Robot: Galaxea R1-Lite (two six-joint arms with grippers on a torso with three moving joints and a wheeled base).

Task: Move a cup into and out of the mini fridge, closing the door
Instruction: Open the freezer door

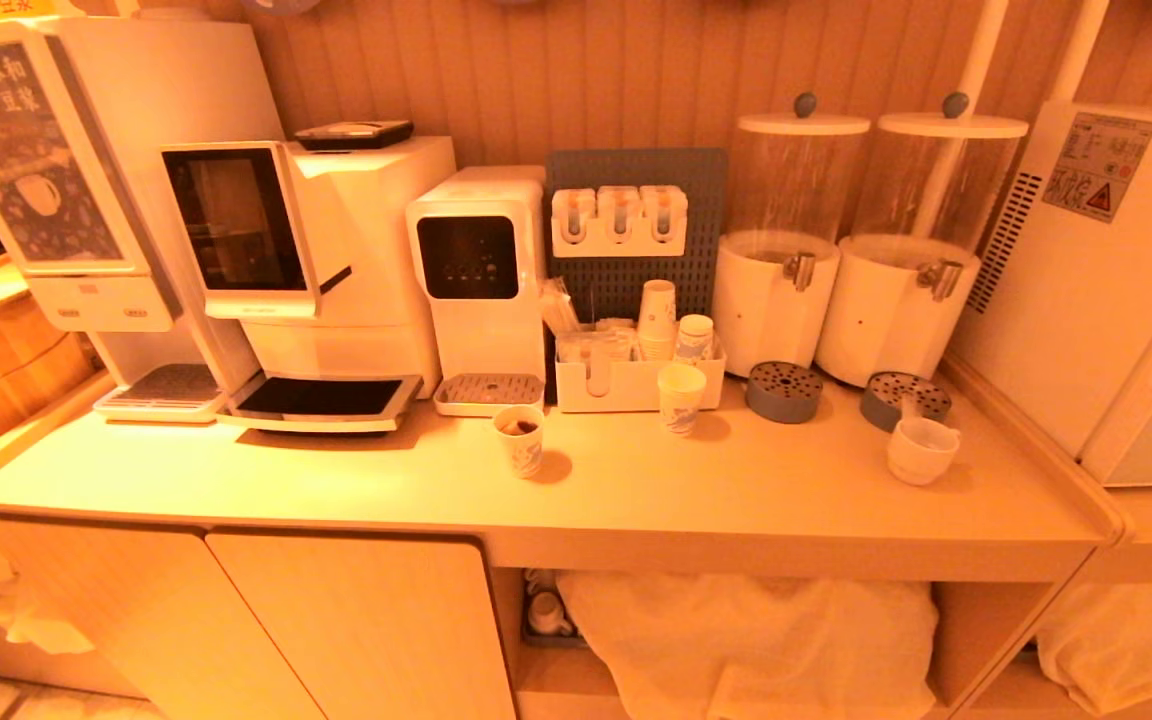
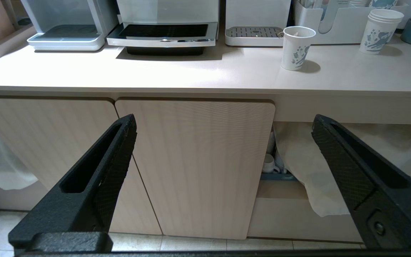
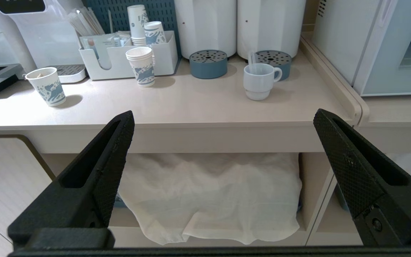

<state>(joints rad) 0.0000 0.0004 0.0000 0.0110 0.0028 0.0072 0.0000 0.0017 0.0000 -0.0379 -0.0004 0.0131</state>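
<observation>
Both tools hang low before the cabinet front, empty, jaws spread wide: the left tool [image 2: 223,142] faces a cabinet door [image 2: 198,164], the right tool [image 3: 223,142] a white cloth [image 3: 209,192]. The cup [image 1: 922,450] stands upright on the surface [image 1: 636,490], near the mini fridge [image 1: 1096,290], whose door [image 3: 398,50] is shut.

Head view: high, looking forward and down over counter [image 1: 636,490], set back, mini fridge [image 1: 1086,300] at right edge. Left wrist view: low, facing cabinet door [image 2: 194,164], fairly close. Right wrist view: low, facing counter's open shelf, cup [image 3: 259,80] beyond. All three share printed paper cup [image 1: 521,440] [image 2: 296,48] [image 3: 46,86], probably same one.
</observation>
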